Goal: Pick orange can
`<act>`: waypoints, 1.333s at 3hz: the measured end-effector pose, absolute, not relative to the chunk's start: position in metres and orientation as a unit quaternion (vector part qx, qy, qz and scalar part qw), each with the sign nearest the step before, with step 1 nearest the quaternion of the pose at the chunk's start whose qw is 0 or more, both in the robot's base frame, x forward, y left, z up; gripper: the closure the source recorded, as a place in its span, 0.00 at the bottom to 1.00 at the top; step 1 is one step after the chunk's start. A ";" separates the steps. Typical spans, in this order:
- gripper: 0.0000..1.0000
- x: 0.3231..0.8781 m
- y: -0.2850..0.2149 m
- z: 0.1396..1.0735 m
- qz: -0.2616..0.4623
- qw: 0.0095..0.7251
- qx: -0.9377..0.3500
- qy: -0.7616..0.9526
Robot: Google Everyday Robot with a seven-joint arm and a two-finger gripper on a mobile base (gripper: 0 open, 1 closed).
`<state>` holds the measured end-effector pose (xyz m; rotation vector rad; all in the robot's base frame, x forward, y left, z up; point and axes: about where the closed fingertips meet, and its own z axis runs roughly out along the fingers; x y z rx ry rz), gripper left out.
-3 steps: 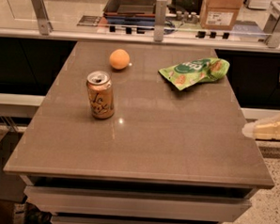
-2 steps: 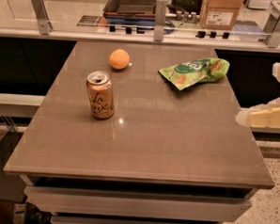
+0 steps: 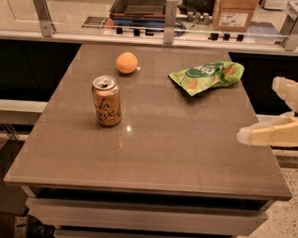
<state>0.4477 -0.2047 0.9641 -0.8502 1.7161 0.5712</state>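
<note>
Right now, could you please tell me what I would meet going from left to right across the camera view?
orange can → round orange fruit → green snack bag → gripper, its fingers open, hovering at the right edge of the table.

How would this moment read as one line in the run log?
phase: pre-grasp | gripper: beside brown table right edge, fingers open, empty | orange-tan aluminium drink can: upright, apart from gripper, untouched
</note>
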 end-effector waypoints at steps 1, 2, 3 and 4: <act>0.00 0.439 -0.181 0.947 0.279 0.536 -0.357 0.713; 0.00 0.434 -0.169 0.939 0.298 0.533 -0.357 0.707; 0.00 0.439 -0.132 0.912 0.333 0.529 -0.365 0.690; 0.00 0.446 -0.076 0.894 0.357 0.527 -0.393 0.664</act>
